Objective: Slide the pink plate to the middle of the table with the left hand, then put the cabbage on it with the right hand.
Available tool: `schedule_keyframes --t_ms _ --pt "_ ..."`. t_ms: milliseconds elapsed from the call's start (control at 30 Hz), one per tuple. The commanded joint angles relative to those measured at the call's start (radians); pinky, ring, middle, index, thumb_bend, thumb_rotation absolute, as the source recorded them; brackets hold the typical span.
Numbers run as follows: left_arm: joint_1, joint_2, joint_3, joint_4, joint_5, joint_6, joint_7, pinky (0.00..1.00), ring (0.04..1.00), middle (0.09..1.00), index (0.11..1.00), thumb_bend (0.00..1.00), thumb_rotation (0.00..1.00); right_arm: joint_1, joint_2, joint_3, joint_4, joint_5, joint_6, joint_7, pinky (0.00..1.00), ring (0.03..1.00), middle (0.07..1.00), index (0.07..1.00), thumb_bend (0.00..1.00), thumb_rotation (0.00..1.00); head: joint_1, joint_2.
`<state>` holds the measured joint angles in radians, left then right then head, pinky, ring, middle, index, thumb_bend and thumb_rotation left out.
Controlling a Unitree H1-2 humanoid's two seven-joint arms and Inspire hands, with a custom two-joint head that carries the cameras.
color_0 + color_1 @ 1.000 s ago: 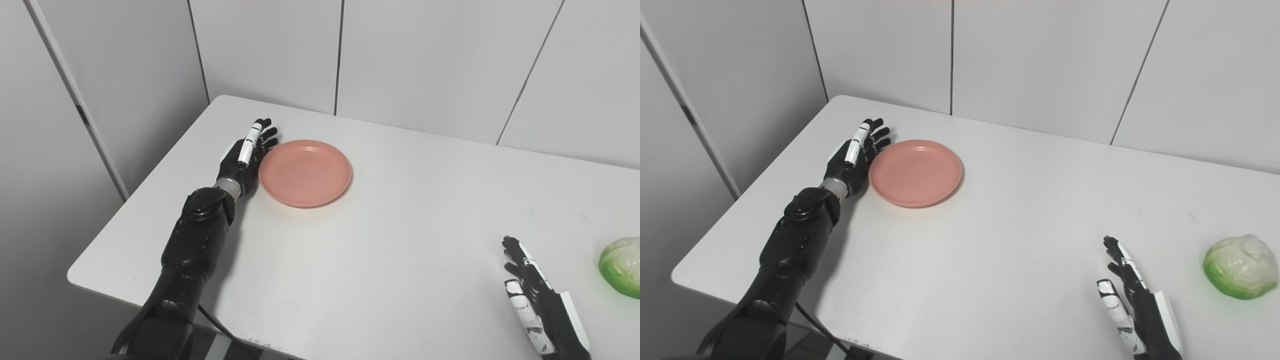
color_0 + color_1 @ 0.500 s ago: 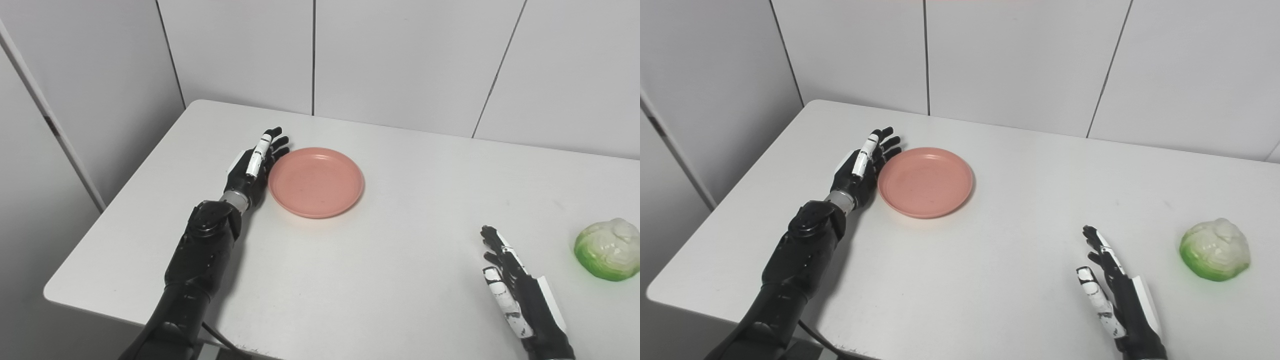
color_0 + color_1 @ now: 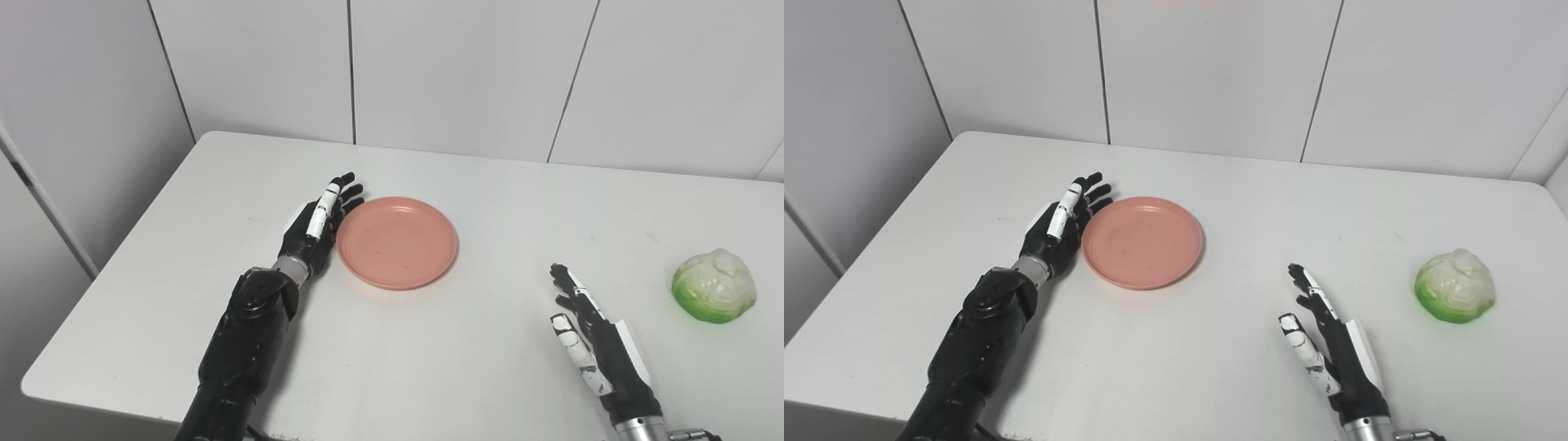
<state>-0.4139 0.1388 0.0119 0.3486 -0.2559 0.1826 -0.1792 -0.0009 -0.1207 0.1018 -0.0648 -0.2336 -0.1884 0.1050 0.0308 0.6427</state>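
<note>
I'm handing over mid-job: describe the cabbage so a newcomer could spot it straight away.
Start at the white table and look to its right side, past the open right hand. There sits the cabbage, a rounded lump, alone and untouched. It is pale white on top and bright green at the base, unlike the flat pink plate beside the left hand.

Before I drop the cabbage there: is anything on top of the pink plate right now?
Nothing lies on the pink plate; its whole inner face shows bare. The cabbage sits apart on the table. What is beneath the plate is hidden.
</note>
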Motion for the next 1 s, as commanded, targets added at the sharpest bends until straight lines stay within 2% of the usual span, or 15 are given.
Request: schedule_keyframes --t_ms 0,233,300,633,967 --pt "0.012 -0.035 -0.048 -0.027 -0.006 0.066 -0.058 0.92 0.921 0.926 0.916 0.38 1.00 0.012 0.025 0.019 0.002 0.000 0.031 -0.006 0.90 0.932 0.933 0.922 0.36 1.00 -0.013 0.005" --pt "0.049 -0.053 -0.083 -0.116 -0.004 0.091 -0.059 0.93 0.926 0.932 0.922 0.40 1.00 0.008 0.036 0.028 -0.022 -0.008 0.065 -0.006 0.90 0.936 0.937 0.929 0.34 1.00 -0.089 0.023" --pt "0.060 -0.055 -0.094 -0.140 -0.004 0.098 -0.064 0.93 0.926 0.934 0.926 0.40 1.00 0.007 0.039 0.031 -0.020 -0.018 0.058 -0.014 0.89 0.933 0.936 0.930 0.33 1.00 -0.105 0.026" --pt "0.119 -0.058 -0.145 -0.255 0.003 0.124 -0.081 0.93 0.928 0.943 0.938 0.41 1.00 0.004 0.055 0.035 -0.032 -0.034 0.073 -0.019 0.90 0.932 0.939 0.935 0.31 1.00 -0.153 0.044" --pt "0.129 -0.049 -0.137 -0.253 0.009 0.115 -0.080 0.94 0.932 0.941 0.931 0.42 1.00 0.003 0.063 0.032 -0.067 -0.063 0.098 -0.030 0.89 0.928 0.935 0.935 0.30 1.00 -0.189 0.058"
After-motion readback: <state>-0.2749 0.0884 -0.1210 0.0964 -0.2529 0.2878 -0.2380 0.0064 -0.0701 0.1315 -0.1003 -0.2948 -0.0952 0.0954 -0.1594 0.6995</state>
